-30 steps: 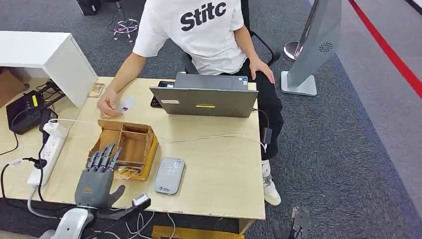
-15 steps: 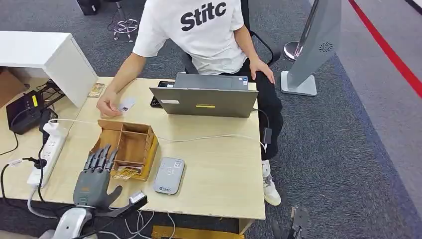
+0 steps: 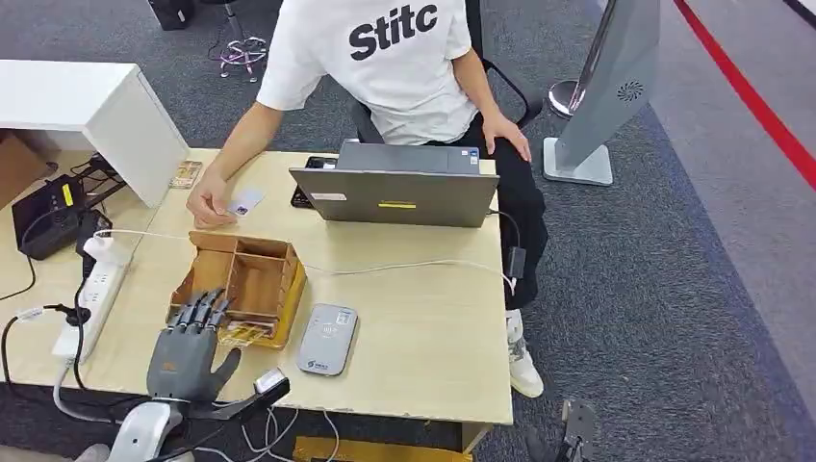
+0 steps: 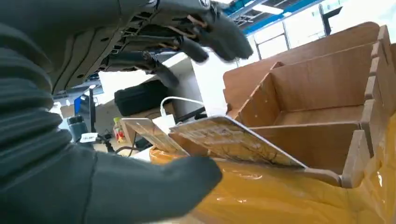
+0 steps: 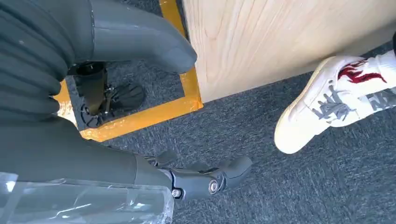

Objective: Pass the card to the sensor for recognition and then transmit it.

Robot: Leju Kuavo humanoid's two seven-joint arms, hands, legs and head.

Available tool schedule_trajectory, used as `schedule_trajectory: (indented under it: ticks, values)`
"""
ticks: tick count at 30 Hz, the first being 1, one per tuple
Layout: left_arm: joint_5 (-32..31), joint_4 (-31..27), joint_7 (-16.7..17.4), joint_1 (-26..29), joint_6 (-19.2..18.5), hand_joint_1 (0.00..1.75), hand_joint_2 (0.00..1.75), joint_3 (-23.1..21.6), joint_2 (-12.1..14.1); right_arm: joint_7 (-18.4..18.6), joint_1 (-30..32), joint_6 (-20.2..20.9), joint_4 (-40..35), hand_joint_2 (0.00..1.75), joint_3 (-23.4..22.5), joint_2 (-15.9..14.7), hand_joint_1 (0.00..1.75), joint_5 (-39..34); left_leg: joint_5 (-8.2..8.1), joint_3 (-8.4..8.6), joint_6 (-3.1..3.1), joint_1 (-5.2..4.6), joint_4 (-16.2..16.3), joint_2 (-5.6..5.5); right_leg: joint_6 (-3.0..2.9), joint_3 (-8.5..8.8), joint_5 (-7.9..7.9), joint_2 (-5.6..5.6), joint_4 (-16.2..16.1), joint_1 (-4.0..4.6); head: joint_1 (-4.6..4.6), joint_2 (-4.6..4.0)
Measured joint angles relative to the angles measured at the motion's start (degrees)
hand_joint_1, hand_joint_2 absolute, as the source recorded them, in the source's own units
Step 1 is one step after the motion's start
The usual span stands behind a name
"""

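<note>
A wooden compartment box (image 3: pixel 242 243) stands on the table's near left. Patterned cards (image 3: pixel 242 334) lean in its nearest compartment. In the left wrist view a card (image 4: pixel 233 140) slants up against the box (image 4: pixel 317 88). My left hand (image 3: pixel 187 351) hovers at the box's near-left corner, with its fingers (image 4: pixel 219 35) curled above the cards and its thumb (image 4: pixel 177 179) below them, holding nothing. The grey card sensor (image 3: pixel 327 339) lies flat just right of the box. My right hand (image 5: pixel 70 149) hangs beside the table's edge over the carpet, empty, fingers loosely apart.
A person in a white shirt sits across the table (image 3: pixel 423 318), one hand holding a small card (image 3: pixel 245 201) beside a laptop (image 3: pixel 396 195). A power strip (image 3: pixel 89 300) and cables lie at the left. A white shoe (image 5: pixel 327 107) rests on the carpet near my right hand.
My left hand's fingers have bent down toward the cards at the box's near edge, and the hand has stayed nearly in place. The person has not moved.
</note>
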Motion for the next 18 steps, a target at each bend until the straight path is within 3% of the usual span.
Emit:
schedule_trajectory:
  ticks: [4, 13, 18]
  values:
    - [0.24, 0.63, 0.18, -0.21, -1.82, 1.75, 1.75, 0.59, 0.00, 0.00, -0.02, 0.00, 0.00, 1.75, -0.02, 0.00, 0.00, 0.02, 0.00, -0.01, 0.00, 0.00, 0.00, 0.00, 0.00, 0.00, 0.00, 0.00, 0.00, 0.00, 0.00, 0.00]
    - [-0.11, 4.41, 3.34, -2.99, -12.09, 1.75, 1.75, 2.03, 1.27, 0.63, -0.45, 0.00, 0.00, 1.75, -0.04, 0.00, 0.00, 0.33, 0.00, 0.14, 0.00, 0.00, -0.02, -0.04, 0.00, 0.19, -0.01, -0.06, 0.00, 0.00, 0.00, 0.00]
    - [-0.15, 4.94, 3.13, -3.49, -6.61, 1.75, 1.75, 2.08, 1.23, 0.76, -0.71, 0.00, 0.07, 1.75, -0.07, 0.00, 0.00, -0.04, 0.03, 0.20, 0.01, 0.00, -0.02, -0.01, 0.00, 0.19, 0.01, -0.03, 0.00, 0.00, 0.00, 0.00]
